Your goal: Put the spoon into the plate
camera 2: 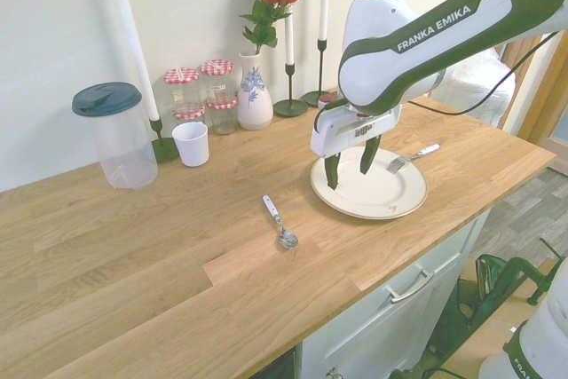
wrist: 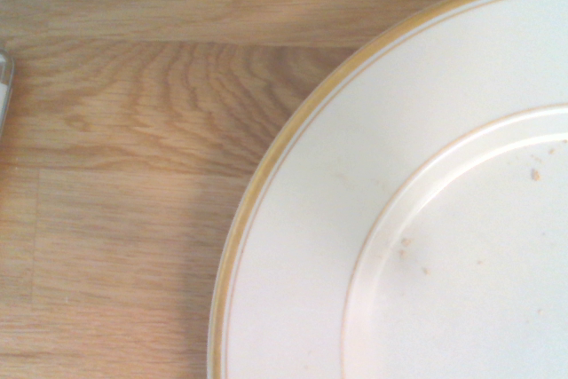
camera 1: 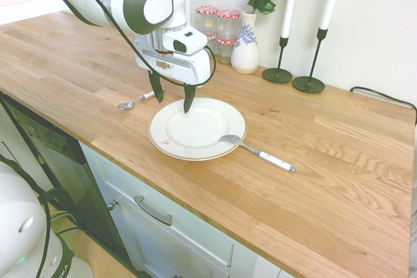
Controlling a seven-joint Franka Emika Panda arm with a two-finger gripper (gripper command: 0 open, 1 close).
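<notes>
Worktop (camera 1: 339, 180): long oak slab along a white wall, white cabinet fronts below.

Arm: white, comes in over the worktop and ends in the gripper (camera 1: 172, 97) (camera 2: 351, 164), pointed straight down. Fingers dark, spread wide, nothing between them. Tips hang above the plate's edge on the spoon side, clear of the surface as far as the exterior views show.

Plate (camera 1: 225, 144) (camera 2: 404, 200) (wrist: 293, 246): round, white, thin gold-brown rim line, small red mark near the edge. Sits flat near the worktop's front edge. Wrist view shows a quarter of it with faint specks in the well, bare wood beside it.

Jug (camera 2: 118, 139): clear plastic, dark teal lid, at the wall, well apart from the plate.

Candlesticks (camera 1: 293, 73): two dark holders with tall white candles, at the wall behind the plate. A third candle (camera 2: 133, 42) stands by the jug.

Vase (camera 1: 245, 47) (camera 2: 254, 90): white with blue pattern, holds a red rose.

Jars (camera 1: 218, 30) (camera 2: 202, 90): glass, red-checked lids, stacked beside the vase.

Cup (camera 2: 191, 143): small, white, in front of the jars.

Fork (camera 1: 257, 151) (camera 2: 410, 159): white handle, tines resting on the plate rim, handle out on the wood.

Spoon (camera 1: 135, 101) (camera 2: 279, 222): small, metal with a white handle, flat on the wood, near the plate but not touching it, outside the rim.
</notes>
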